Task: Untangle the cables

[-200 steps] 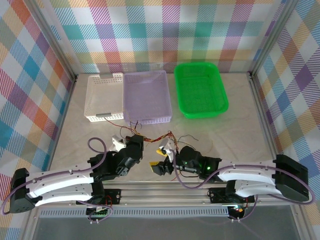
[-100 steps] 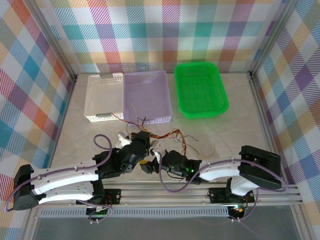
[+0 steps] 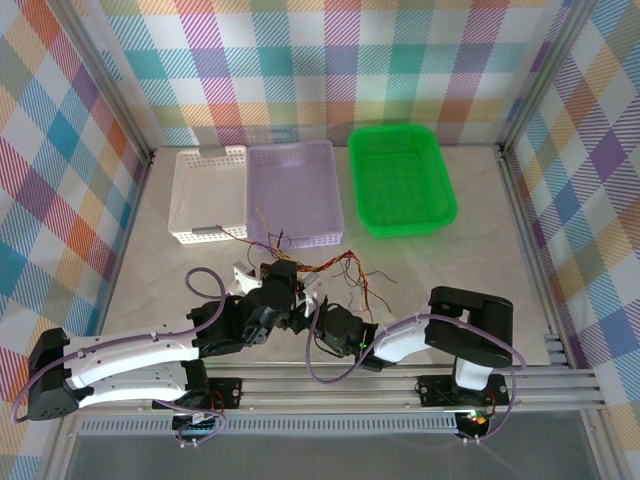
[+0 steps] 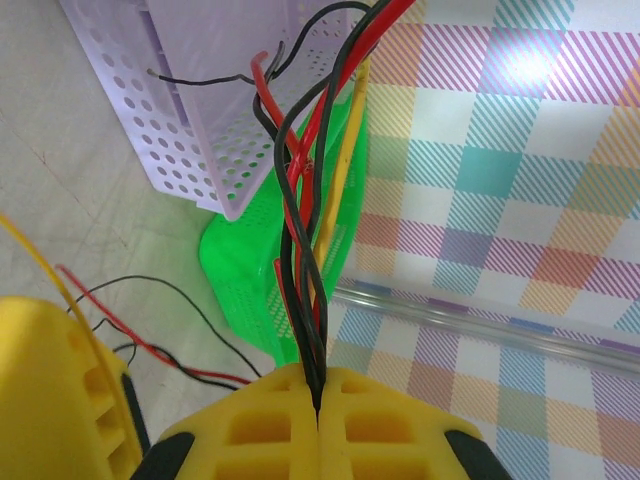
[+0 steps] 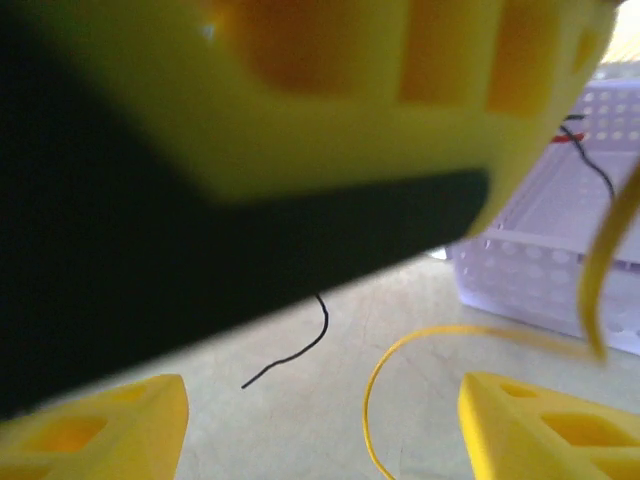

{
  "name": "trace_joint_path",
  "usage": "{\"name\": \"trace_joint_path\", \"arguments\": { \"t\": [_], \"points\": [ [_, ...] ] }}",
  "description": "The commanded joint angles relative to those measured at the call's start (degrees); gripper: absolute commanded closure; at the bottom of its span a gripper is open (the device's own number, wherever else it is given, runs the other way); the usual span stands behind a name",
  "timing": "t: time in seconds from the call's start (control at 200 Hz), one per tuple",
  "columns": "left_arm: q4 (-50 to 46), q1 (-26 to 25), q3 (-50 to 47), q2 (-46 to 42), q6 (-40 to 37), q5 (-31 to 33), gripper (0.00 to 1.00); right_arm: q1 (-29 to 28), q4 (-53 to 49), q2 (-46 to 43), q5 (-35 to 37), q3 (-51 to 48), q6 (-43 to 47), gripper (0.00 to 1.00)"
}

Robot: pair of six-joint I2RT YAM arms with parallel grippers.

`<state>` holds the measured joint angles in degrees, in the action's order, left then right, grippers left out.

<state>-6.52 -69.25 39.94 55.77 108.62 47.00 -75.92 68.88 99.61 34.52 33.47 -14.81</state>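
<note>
The cables point(image 4: 311, 205), thin red, black and yellow wires, rise as a twisted bunch out of my left gripper point(image 4: 318, 388), which is shut on them. From above, the cables point(image 3: 346, 268) fan out on the table just right of my left gripper point(image 3: 296, 289). Loose red and black strands point(image 4: 160, 345) lie on the table below it. My right gripper point(image 3: 311, 312) sits right beside the left one; in its wrist view the right gripper point(image 5: 320, 440) is open, with a yellow cable loop point(image 5: 400, 362) and a black cable end point(image 5: 297, 352) on the table between its fingers point(image 5: 545, 432).
A white basket point(image 3: 208, 195), a lilac basket point(image 3: 293, 190) and a green tray point(image 3: 400, 180) stand along the back. The left gripper's yellow and black body point(image 5: 250, 150) looms close over the right wrist view. Lilac cords loop by both arms.
My right arm has folded in to the left, bringing its gripper up against the left one. The left gripper has moved slightly forward with the cables in it.
</note>
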Motion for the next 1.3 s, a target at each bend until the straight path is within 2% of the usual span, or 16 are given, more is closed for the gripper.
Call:
{"name": "trace_joint_path", "arguments": {
  "t": [0.0, 0.16, 0.295, 0.505, 0.64, 0.765, 0.865, 0.995, 1.295],
  "points": [
    [4.7, -1.7, 1.7, -0.1, -0.9, -2.6, 1.00, -0.2, 3.0, 2.8, 4.0, 2.7, -1.9, 0.29],
    [4.4, -2.2, 2.5, -0.2, -1.4, -2.1, 1.00, -0.2, 2.2, 4.1, 8.4, 1.8, -7.8, 0.30],
    [4.0, -2.2, 2.6, -1.2, -2.1, -1.4, 1.00, -0.1, 2.4, 5.0, 10.8, -0.2, -9.4, 0.30],
    [5.3, -3.0, 4.1, 0.8, -2.6, -2.1, 1.00, 0.0, 3.0, 6.6, 10.5, 0.1, -12.4, 0.29],
    [5.3, -4.1, 4.5, 0.5, -3.5, -0.8, 1.00, 0.0, 11.7, 9.1, 8.7, -1.0, -12.5, 0.28],
    [5.5, -4.5, 4.4, 0.4, -3.5, -0.7, 1.00, 0.0, 11.7, 8.4, 7.0, -0.4, -13.2, 0.29],
    [5.6, -5.0, 4.3, 0.2, -3.6, -0.4, 1.00, 0.1, 11.7, 7.8, 8.5, -0.2, -12.9, 0.31],
    [6.0, -5.9, 4.5, 0.1, -4.0, 0.5, 1.00, 1.0, 11.5, 7.9, 12.2, -1.1, -16.2, 0.36],
    [7.0, -6.6, 4.8, 0.3, -5.1, 0.6, 1.00, 2.0, 11.7, 7.8, 11.9, -2.4, -20.4, 0.74]
  ]
}}
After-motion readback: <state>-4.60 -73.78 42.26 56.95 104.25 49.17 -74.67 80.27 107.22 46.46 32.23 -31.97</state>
